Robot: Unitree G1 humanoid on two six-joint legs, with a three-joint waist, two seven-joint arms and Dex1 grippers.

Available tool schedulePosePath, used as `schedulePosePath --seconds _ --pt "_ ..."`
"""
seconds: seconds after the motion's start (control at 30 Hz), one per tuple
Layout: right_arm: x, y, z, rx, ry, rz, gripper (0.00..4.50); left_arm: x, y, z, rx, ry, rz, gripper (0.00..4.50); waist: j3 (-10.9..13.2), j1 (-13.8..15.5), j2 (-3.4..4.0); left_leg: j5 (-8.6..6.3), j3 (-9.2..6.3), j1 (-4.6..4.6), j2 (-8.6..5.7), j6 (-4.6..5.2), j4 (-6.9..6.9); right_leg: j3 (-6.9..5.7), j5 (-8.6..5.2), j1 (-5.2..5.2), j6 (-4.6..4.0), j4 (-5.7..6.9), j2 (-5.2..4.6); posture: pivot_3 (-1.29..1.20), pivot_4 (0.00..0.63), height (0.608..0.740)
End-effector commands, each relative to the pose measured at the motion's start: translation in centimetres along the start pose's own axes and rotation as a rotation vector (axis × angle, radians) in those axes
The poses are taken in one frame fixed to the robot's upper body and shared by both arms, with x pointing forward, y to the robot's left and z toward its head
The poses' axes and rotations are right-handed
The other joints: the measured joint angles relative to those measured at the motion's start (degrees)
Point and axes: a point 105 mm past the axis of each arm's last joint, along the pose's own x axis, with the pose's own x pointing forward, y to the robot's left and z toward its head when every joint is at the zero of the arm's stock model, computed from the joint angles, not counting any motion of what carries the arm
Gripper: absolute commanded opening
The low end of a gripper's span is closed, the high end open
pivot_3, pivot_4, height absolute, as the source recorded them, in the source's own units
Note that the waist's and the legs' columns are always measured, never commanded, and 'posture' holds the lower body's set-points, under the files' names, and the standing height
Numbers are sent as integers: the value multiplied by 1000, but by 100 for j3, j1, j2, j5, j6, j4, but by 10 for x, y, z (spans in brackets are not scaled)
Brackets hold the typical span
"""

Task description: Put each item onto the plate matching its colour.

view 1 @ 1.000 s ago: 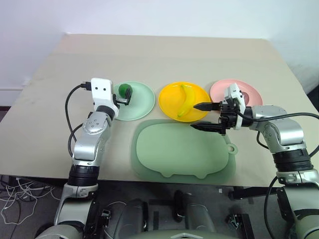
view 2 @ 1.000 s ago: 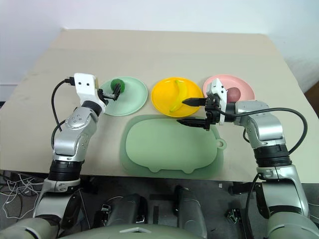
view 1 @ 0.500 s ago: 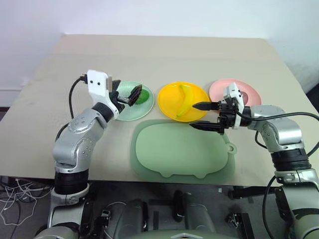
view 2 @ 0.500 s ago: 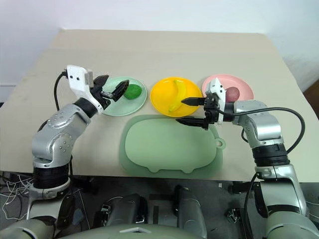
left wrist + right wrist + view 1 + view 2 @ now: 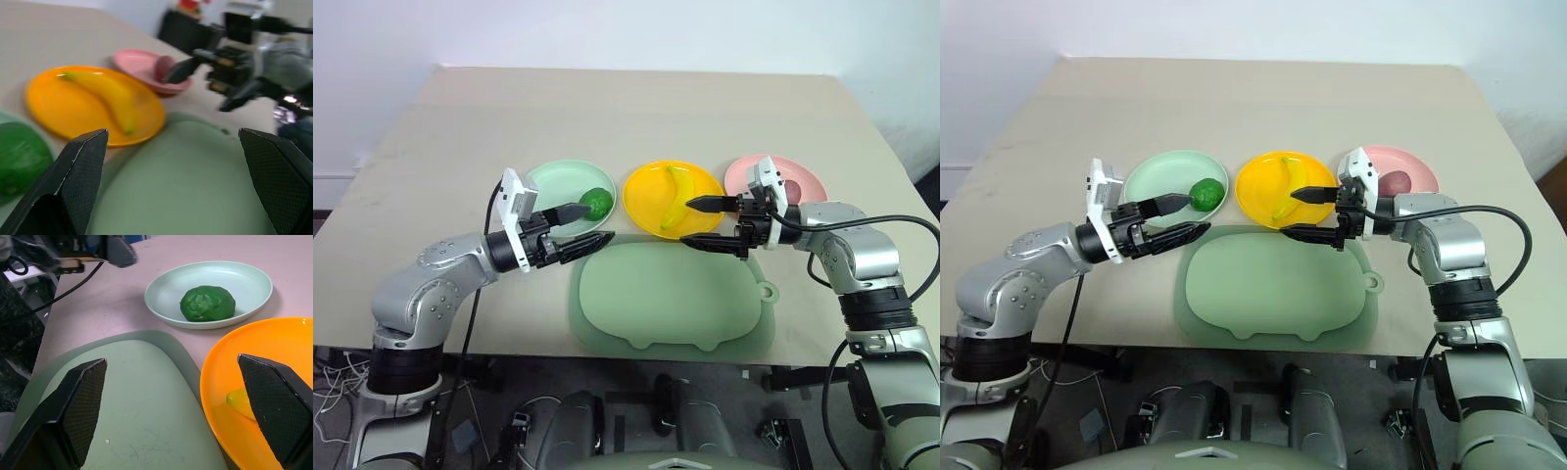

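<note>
While all three toys lie on plates of their own colour, no move seems left but drawing the arms clear. Left gripper (image 5: 579,225): fingers spread, empty, just short of the green plate (image 5: 553,184); green toy (image 5: 596,202) beyond its tips. Banana (image 5: 677,199): long axis front to back on the yellow plate (image 5: 643,194). Right gripper (image 5: 703,222): fingers spread, empty, over that plate's near edge. Red fruit (image 5: 1395,182): on the pink plate (image 5: 1410,164), behind that gripper.

head stereo downward, wrist cams close
</note>
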Motion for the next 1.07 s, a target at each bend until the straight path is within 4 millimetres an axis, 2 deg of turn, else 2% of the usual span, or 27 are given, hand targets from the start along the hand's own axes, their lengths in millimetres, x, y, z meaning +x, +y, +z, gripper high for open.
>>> schedulePosePath --seconds 0.03,0.17,0.27,0.4,0.57,0.73,0.87,1.07 --pt "-3 1 11 -30 -19 1 4500 -4 -14 5 70 -9 -130 4471 0 6 0 0 0 -1 0 -1 1 -1 0 -1 -1 -1 0 0 150 740" --pt "-3 4 13 -28 -17 21 4500 -12 -15 3 131 -16 -191 4471 0 1 0 -1 1 0 0 2 0 0 -1 0 -1 -2 0 0 150 740" --pt "-3 7 15 -31 -16 39 4500 -19 -15 -8 168 53 -211 4471 1 -1 1 -2 0 0 0 3 0 0 -1 -1 -1 -1 0 0 150 740" --pt "3 8 13 -37 -14 53 4500 -27 -17 2 194 33 -237 4471 0 10 1 -4 -1 -1 2 7 0 0 -1 -2 -1 -5 -1 0 150 740" --pt "12 9 21 -50 -46 75 4500 -30 -12 6 219 28 -205 4471 1 -1 2 -4 -6 0 2 8 -1 1 -1 -2 -1 -5 -1 0 150 740" --pt "22 12 24 -58 -56 94 4500 -41 -15 2 199 49 -211 4471 1 -5 2 -4 -7 0 3 8 -1 1 0 -3 -1 -1 0 0 150 740" --pt "25 10 30 -61 -81 99 4500 -51 -16 6 184 69 -199 4471 2 -1 4 -4 -7 -5 4 8 -1 1 0 -8 -1 0 0 0 150 740" --pt "31 11 28 -57 -74 126 4500 -60 -23 8 161 58 -197 4471 2 -6 4 -4 -10 -5 6 8 -3 1 -1 -8 -1 0 0 0 150 740"
